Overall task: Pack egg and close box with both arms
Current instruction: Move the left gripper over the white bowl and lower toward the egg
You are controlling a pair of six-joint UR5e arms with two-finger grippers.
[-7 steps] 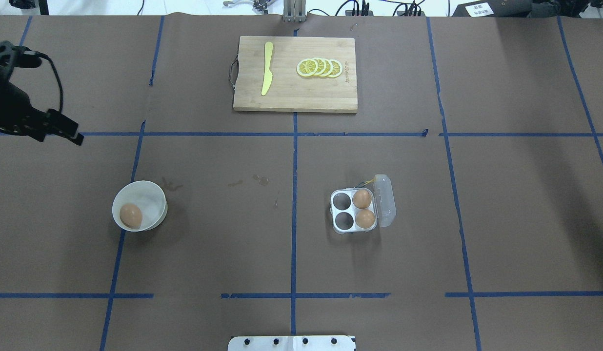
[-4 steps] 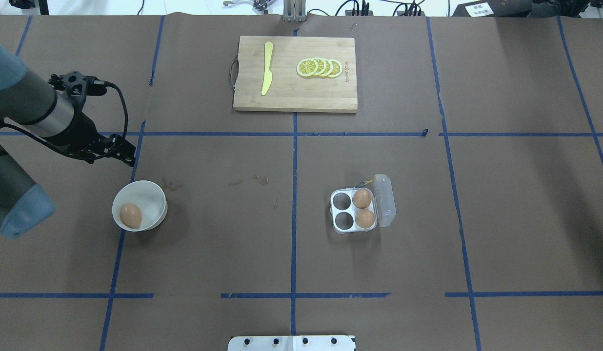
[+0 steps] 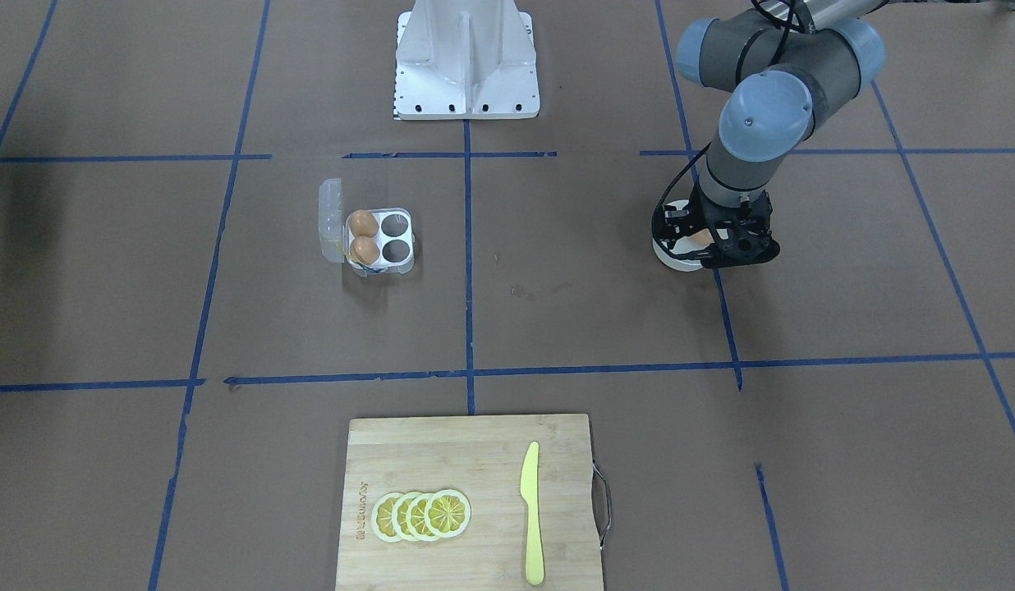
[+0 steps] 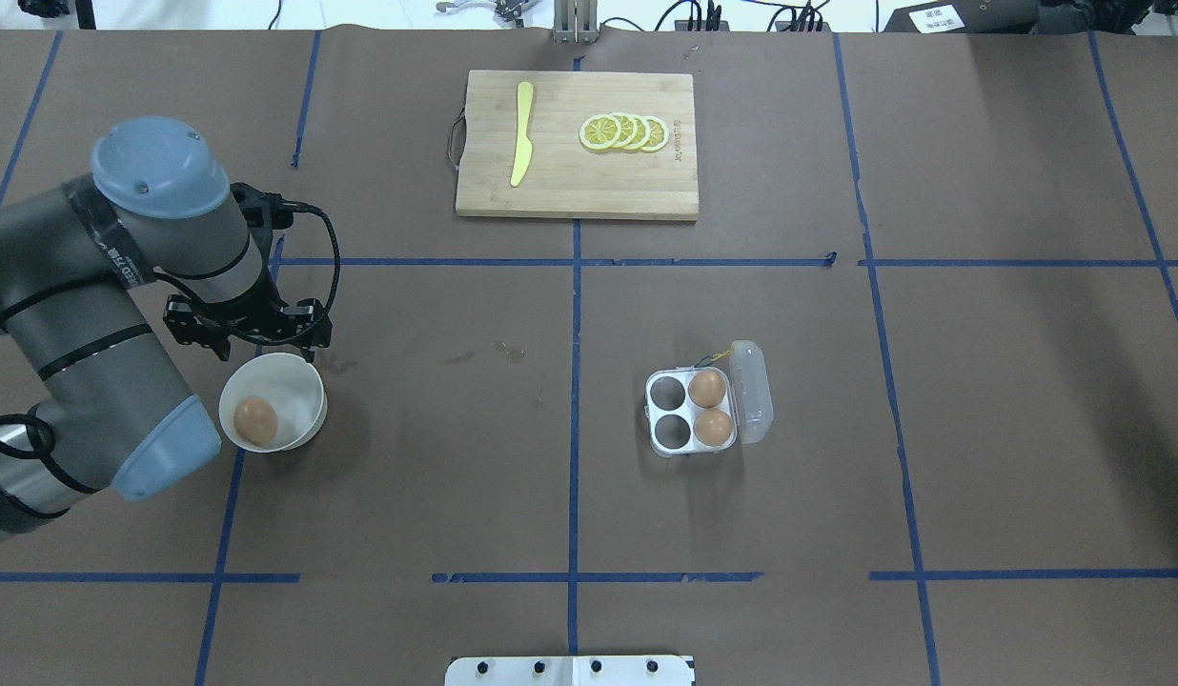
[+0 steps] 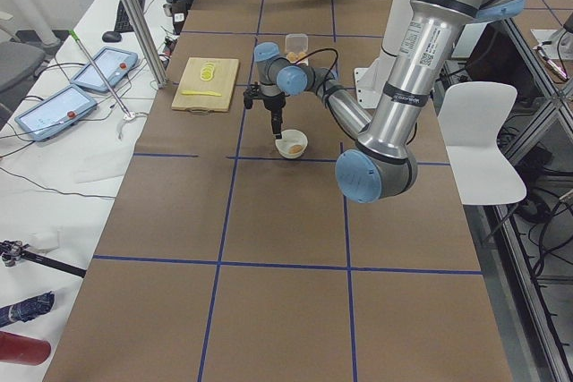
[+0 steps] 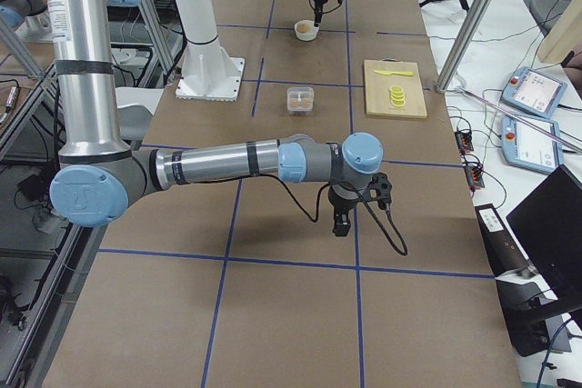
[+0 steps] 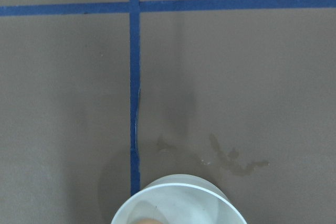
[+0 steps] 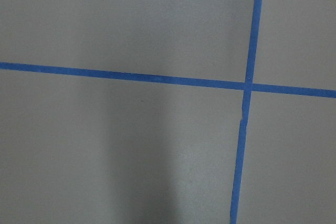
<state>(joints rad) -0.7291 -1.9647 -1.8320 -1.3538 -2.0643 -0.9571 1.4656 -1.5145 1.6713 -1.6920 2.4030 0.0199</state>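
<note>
Brown eggs, I count three: the egg (image 4: pixel 255 420) lies in one white bowl (image 4: pixel 304 379) beside my left gripper (image 4: pixel 247 334); two others (image 4: pixel 707 389) sit in the four-cell box (image 4: pixel 690 412). For that one and the right gripper (image 6: pixel 341 225), the jaws are open.

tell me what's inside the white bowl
One brown egg lies in the white bowl. From the front, the left gripper covers most of the inside.
</note>
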